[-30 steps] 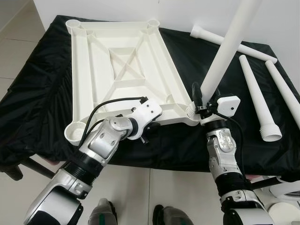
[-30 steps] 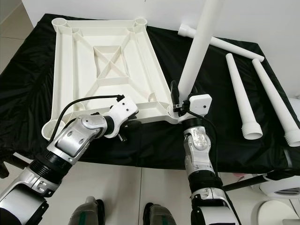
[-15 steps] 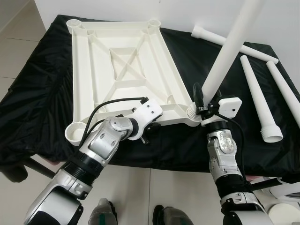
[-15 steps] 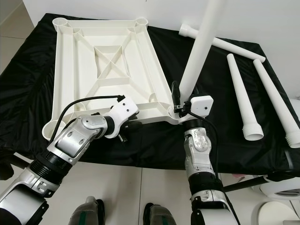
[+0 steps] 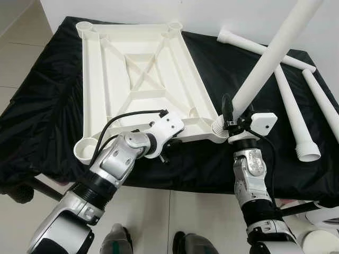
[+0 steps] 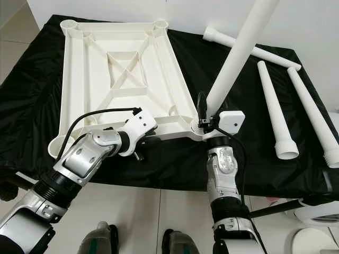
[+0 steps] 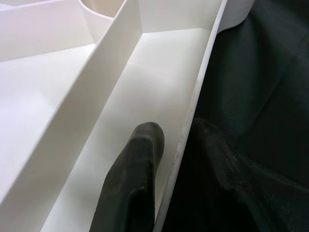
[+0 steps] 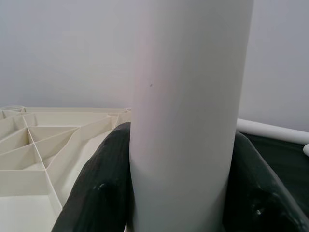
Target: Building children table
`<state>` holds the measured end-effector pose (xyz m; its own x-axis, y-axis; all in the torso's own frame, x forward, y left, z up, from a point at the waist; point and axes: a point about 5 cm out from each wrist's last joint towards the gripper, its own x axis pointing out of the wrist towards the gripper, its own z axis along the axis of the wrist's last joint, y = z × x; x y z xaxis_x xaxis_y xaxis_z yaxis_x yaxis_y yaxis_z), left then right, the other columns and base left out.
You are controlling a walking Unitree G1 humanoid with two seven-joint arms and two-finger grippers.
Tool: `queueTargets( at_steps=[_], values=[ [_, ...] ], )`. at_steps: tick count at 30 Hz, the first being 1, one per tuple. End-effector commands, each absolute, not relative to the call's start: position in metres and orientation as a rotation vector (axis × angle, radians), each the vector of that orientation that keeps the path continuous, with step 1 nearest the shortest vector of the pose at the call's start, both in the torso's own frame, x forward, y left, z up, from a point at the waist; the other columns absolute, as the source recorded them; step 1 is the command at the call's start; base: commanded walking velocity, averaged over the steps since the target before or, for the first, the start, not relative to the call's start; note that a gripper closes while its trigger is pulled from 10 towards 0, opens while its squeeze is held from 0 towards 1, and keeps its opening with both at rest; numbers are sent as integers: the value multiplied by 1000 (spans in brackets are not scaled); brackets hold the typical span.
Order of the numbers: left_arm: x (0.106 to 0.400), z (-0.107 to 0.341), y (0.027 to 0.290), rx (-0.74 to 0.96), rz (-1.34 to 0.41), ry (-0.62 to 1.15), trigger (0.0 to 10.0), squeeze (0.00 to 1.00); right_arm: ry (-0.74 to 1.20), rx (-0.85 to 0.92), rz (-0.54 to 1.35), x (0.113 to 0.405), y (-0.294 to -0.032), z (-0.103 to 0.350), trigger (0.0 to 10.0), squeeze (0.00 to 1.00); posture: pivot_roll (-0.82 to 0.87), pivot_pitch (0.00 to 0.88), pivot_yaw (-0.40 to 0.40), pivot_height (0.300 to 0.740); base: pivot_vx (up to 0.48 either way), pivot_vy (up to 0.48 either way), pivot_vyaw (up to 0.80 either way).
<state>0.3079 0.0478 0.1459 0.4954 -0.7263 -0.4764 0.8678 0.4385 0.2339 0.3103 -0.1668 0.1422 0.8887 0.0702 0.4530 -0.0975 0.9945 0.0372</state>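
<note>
Tilted further rightward since a second ago, white leg point(image 5: 270, 58) clamped between right gripper point(image 5: 231, 117) fingers, foot seated in near-right corner socket of upturned tabletop point(image 5: 139, 79). Left gripper point(image 7: 181, 159) pinching tabletop's near rim, forearm bent inward, one finger inside, one outside.

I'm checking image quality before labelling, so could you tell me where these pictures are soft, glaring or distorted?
Left and right eye views: sharp, evenly lit, with wide-angle bending at the edges. Left wrist view: the near finger is blurred and the tabletop glares white. Right wrist view: the close leg and fingers are soft.
</note>
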Motion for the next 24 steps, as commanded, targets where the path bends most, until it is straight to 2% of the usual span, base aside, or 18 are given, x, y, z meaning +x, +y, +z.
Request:
queueTargets(
  at_steps=[1, 24],
  values=[
    [308, 146, 48, 523, -1023, 332, 10000, 0, -170, 63, -3, 293, -185, 82, 10000, 0, 18, 129, -46, 740, 0, 0, 0],
    [309, 149, 47, 524, -1025, 321, 10000, 0, -166, -16, -73, 292, -184, 82, 10000, 0, 18, 124, -44, 740, 0, 0, 0]
  ],
)
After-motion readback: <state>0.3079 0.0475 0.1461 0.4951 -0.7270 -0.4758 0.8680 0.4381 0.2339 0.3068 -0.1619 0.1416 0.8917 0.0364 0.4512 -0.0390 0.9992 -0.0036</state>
